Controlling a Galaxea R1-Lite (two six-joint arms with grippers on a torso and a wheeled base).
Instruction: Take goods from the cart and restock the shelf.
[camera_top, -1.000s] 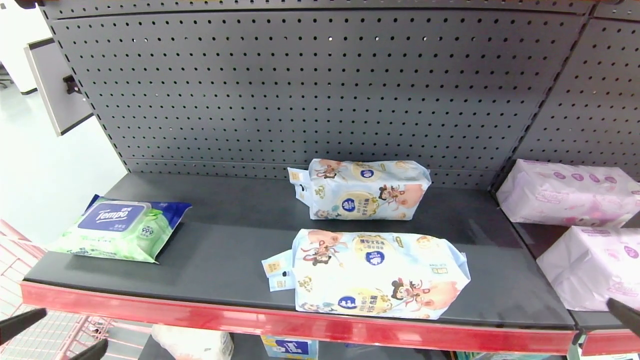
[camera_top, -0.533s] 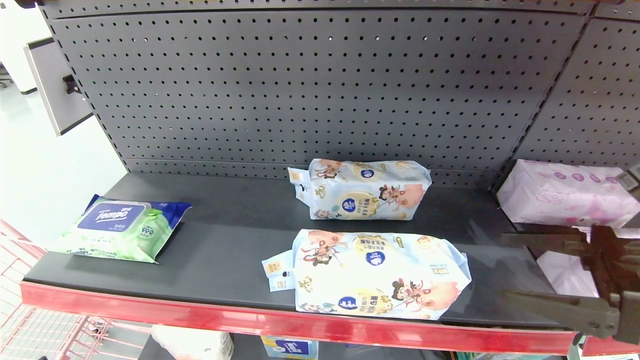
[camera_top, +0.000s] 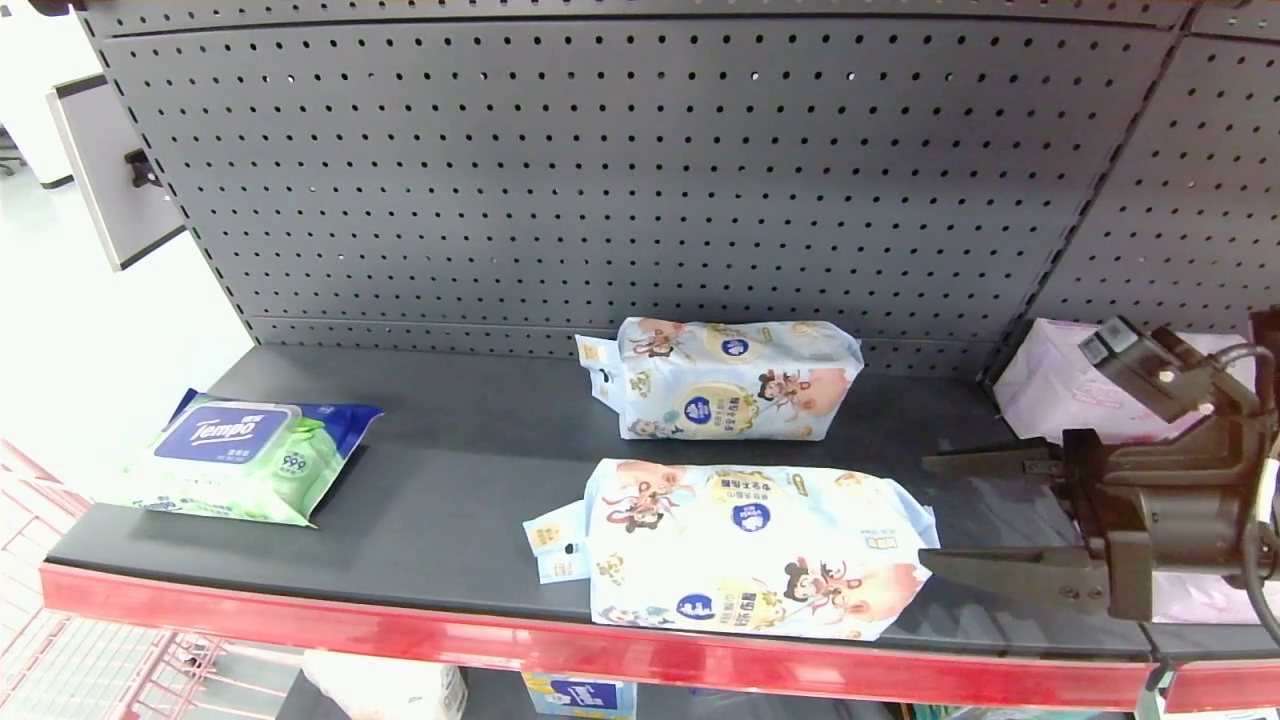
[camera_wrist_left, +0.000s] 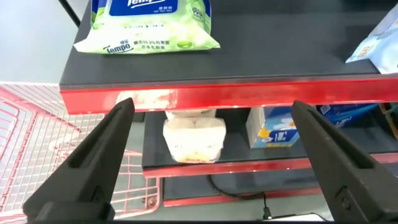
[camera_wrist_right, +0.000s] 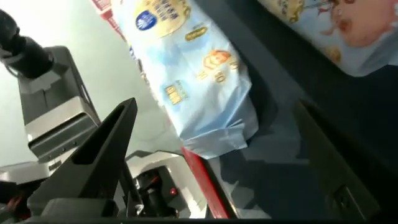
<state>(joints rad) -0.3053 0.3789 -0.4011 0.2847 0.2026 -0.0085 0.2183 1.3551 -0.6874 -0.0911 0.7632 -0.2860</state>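
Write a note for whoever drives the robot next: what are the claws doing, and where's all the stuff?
Left claw: open, empty, low in front of the shelf, near the cart.
Right claw: open, empty, level with the right end of the front cartoon pack.
On the shelf: green wipes pack at the left, rear cartoon pack by the back panel, the front one near the red edge.
Done: three packs lie shelved.
Left: fetch more from the cart; its contents are hidden here.
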